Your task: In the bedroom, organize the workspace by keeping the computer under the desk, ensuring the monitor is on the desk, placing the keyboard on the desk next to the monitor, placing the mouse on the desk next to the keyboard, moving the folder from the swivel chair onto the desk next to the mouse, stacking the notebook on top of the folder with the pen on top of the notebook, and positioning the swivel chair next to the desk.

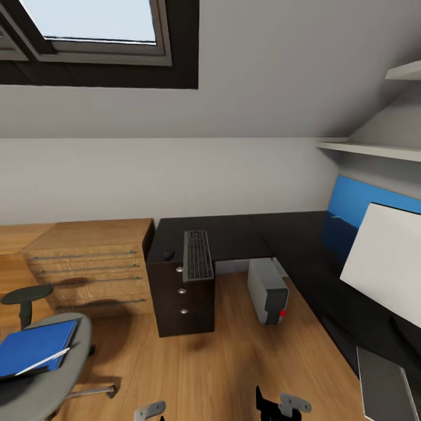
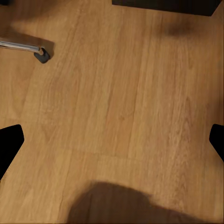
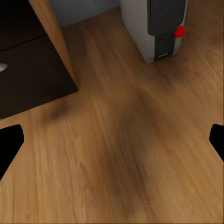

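Head view: oak drawer unit adjoins desk.

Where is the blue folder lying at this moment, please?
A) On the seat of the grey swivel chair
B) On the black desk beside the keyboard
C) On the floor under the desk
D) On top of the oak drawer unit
A: in the head view the blue folder lies flat on the seat of the swivel chair, well away from the desk where the keyboard sits.
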{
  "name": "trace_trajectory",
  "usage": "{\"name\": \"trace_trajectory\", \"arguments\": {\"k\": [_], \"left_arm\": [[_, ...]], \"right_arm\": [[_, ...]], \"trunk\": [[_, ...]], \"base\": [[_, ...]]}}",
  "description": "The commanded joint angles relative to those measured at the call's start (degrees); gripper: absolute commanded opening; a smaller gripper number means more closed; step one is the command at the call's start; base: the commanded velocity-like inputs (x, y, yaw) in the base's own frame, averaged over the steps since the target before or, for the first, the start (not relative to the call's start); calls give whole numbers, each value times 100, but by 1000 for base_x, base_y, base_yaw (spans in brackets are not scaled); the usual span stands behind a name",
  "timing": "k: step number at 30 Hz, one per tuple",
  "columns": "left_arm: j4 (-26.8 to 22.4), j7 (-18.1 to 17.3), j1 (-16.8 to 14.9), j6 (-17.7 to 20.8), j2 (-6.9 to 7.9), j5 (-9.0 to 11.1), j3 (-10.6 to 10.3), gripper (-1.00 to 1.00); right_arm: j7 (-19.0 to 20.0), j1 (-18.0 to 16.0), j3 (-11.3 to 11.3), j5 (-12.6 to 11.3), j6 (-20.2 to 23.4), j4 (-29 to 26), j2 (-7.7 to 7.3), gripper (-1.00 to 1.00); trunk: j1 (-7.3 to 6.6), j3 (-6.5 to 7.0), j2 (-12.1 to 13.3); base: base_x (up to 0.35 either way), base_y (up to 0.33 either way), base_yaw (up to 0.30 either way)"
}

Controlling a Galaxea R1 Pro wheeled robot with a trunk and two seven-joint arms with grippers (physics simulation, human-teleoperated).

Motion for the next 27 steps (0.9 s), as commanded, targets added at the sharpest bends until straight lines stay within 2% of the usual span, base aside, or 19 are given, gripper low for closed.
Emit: {"name": "trace_trajectory", "arguments": {"k": [1, 4, 9, 18, 27], "left_arm": [[0, 30, -5, -20, 2, 44, -51, 100], [1, 29, -5, -20, 2, 45, -50, 100], [0, 29, -5, -16, 2, 45, -49, 100], [6, 29, -5, -4, 2, 52, -49, 100], [2, 29, -5, -11, 2, 52, -49, 100]], "right_arm": [[23, -5, 36, 1, -22, 11, 1, 100], [12, -4, 31, 309, -13, 13, -2, 100], [5, -4, 28, 482, -6, 18, -3, 100], [-10, -3, 35, 504, -8, 20, 30, 100], [-12, -3, 27, 493, -37, 20, 58, 100]], "trunk": [[3, -6, -3], [3, -6, -3], [3, -6, -3], [3, -11, -3], [3, 7, -3]], "base": [[309, 112, 0], [315, 114, 0], [318, 115, 0], [272, 54, -30], [39, 9, -91]]}}
